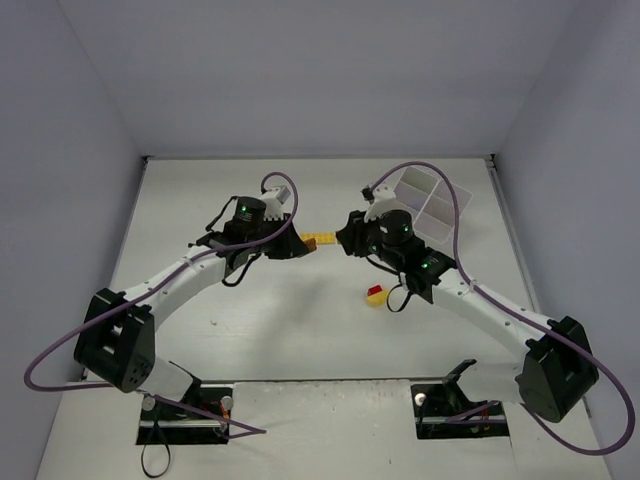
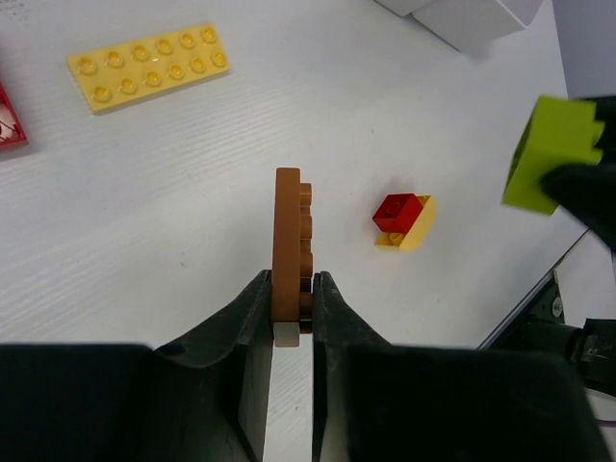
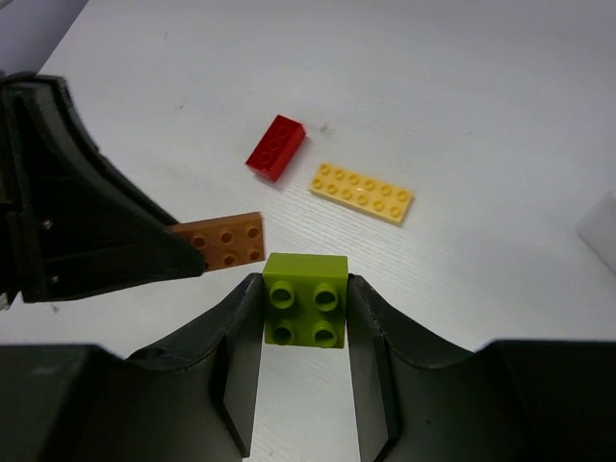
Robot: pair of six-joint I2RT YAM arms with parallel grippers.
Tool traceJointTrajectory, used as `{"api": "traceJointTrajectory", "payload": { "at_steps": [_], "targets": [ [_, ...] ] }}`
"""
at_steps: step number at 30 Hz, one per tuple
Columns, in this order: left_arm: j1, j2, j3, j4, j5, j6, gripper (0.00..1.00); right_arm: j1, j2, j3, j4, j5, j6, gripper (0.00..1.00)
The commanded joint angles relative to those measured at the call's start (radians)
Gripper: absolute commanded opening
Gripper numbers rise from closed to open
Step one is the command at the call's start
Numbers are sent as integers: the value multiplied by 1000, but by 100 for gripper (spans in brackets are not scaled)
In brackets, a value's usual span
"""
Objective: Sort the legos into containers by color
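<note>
My left gripper [image 2: 292, 289] is shut on a brown lego plate [image 2: 288, 236], held on edge above the table. My right gripper [image 3: 306, 289] is shut on a lime green brick [image 3: 306, 300], studs facing the camera. The two grippers [image 1: 305, 243] [image 1: 343, 240] hover close together at mid-table, tips facing each other. On the table lie a yellow plate [image 2: 149, 67], a red brick [image 3: 275, 146] and a red brick stacked on a yellow one [image 2: 404, 219]. The white container tray [image 1: 430, 200] sits at the back right, behind the right arm.
The red-on-yellow stack [image 1: 377, 294] lies just in front of the right arm's wrist. Purple cables loop off both arms. Grey walls close the table on three sides.
</note>
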Motion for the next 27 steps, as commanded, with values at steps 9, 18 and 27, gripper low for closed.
{"api": "traceJointTrajectory", "payload": {
  "at_steps": [9, 18, 27],
  "targets": [
    [9, -120, 23, -91, -85, 97, 0, -167, -53, 46, -42, 123, -57, 0],
    [50, -212, -29, -132, -137, 142, 0, -245, -32, 58, -50, 104, -54, 0],
    [86, -266, -38, -154, -174, 195, 0, -337, -13, 89, -62, 85, -62, 0]
  ]
}}
